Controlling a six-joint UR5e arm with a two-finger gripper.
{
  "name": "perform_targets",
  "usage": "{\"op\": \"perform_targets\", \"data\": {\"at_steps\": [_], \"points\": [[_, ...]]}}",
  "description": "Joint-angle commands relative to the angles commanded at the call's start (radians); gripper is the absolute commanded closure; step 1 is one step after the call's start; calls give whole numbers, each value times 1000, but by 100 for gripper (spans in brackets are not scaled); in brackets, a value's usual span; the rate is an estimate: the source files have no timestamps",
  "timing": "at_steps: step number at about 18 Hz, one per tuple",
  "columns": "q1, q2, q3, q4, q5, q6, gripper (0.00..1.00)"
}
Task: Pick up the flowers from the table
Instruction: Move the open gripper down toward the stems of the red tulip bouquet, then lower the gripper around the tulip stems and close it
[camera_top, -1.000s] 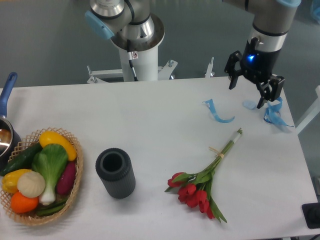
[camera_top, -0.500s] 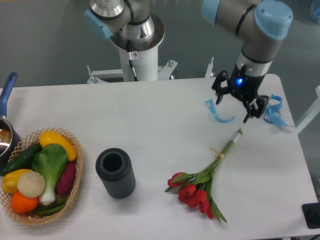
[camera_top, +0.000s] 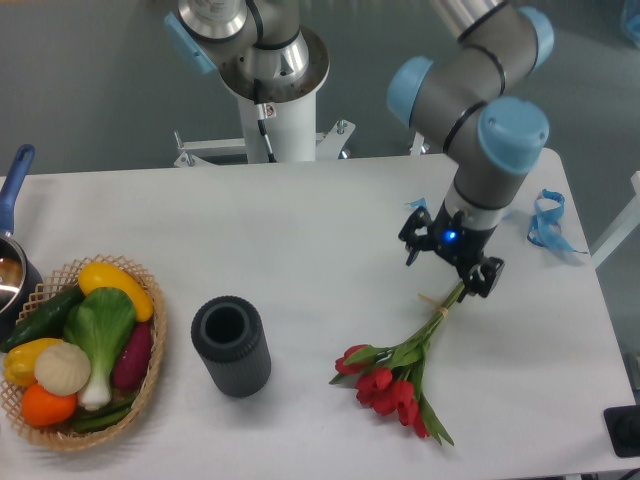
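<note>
The white desk (camera_top: 300, 220) takes up most of what I can see, running wide from one side to the other. Above its right half the grey arm (camera_top: 480, 90) with its pale blue joint caps bends down, and its base is out of sight.

On the left end sits a wicker basket (camera_top: 150, 350) heaped with vegetables: a yellow pepper, a green leafy one, a cucumber, something purple, a white round one and an orange one. Just past it, at the very edge, I can make out part of a pot (camera_top: 12, 275) with a blue handle. Near the middle of the front stands a dark ribbed cylinder (camera_top: 231, 346), upright and open at the top.

The flowers (camera_top: 400, 375) lie flat on the desk at the front right, red heads toward me, green stems running up and to the right, a tan band around them partway along.

The claw (camera_top: 447, 262) hangs low right over the upper end of those stems, a small blue light glowing on it. Its two fingers are spread apart, one on each side, and grip nothing; I cannot tell whether they touch the stems.

A blue ribbon (camera_top: 548, 222) lies near the right edge, apart from the flowers.
</note>
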Motion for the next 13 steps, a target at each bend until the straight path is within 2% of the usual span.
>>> {"op": "perform_targets", "data": {"at_steps": [8, 13], "points": [[-21, -77, 49, 12, -20, -37, 0], [-52, -120, 58, 103, -20, -93, 0]]}}
